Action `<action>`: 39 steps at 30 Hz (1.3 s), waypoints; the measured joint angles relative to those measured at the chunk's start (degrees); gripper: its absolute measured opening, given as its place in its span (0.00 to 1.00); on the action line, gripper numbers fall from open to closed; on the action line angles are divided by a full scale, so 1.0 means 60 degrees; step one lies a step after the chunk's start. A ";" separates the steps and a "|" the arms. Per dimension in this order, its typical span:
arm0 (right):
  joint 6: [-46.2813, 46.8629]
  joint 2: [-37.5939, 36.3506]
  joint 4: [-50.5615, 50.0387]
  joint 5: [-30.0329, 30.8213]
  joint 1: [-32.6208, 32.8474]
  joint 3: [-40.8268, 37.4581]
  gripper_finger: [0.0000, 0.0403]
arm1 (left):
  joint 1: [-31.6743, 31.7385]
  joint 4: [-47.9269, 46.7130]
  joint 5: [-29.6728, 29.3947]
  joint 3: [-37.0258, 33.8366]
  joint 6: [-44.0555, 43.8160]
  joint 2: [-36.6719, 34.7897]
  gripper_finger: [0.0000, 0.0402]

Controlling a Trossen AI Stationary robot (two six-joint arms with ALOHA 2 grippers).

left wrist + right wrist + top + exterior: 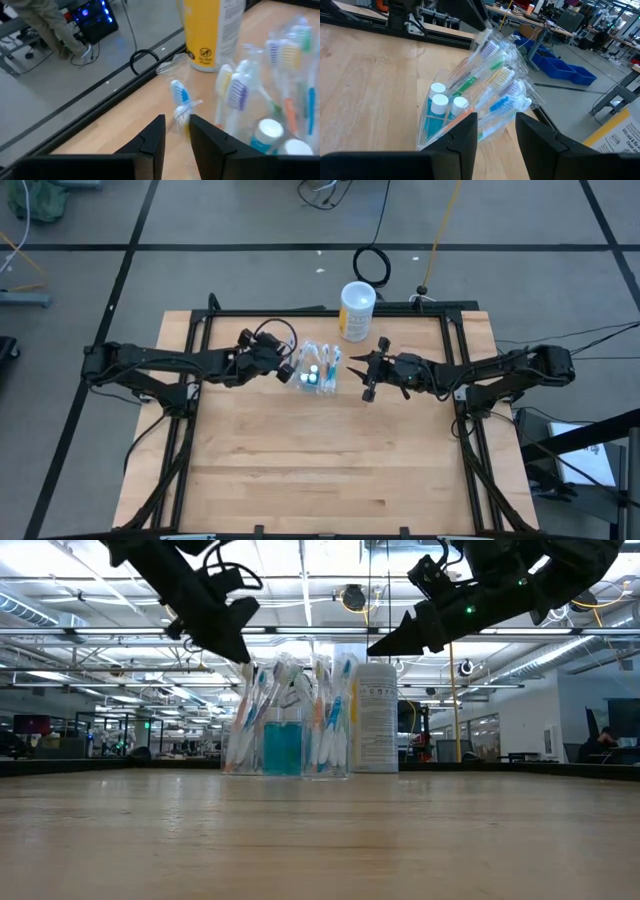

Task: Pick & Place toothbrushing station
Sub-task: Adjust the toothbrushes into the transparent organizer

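While the left gripper (288,367) is hovering parted at the toothbrushes (322,360) and the right gripper (368,372) is waiting open, a nudge risks tipping the holder (285,750).

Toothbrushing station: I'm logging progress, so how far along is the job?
Done: the clear holder stands upright, packed with toothbrushes and teal tubes. In hand: nothing; the left gripper is open just beside it, the right gripper open and clear. Left: closing the left gripper at the toothbrushes, probably.
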 joint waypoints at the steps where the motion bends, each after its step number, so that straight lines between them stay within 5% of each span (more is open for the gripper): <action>1: 0.0000 0.0000 0.0000 -0.0004 0.0000 0.0000 0.31 | -0.0059 -0.0046 0.0006 0.0000 0.0067 -0.0113 0.24; 13: 0.0036 0.0000 0.0000 -0.0022 0.0000 0.0000 0.31 | -0.0793 0.0150 -0.0025 0.0000 0.0188 -0.0827 0.31; 30: 0.0036 0.0004 0.0007 -0.0029 0.0000 0.0000 0.31 | -0.0350 0.3520 0.1338 0.0000 0.1514 0.0830 0.31; 39: 0.0036 0.0004 0.0007 -0.0033 0.0000 0.0000 0.31 | -0.0225 0.3248 0.1323 0.0000 0.1380 0.0830 0.24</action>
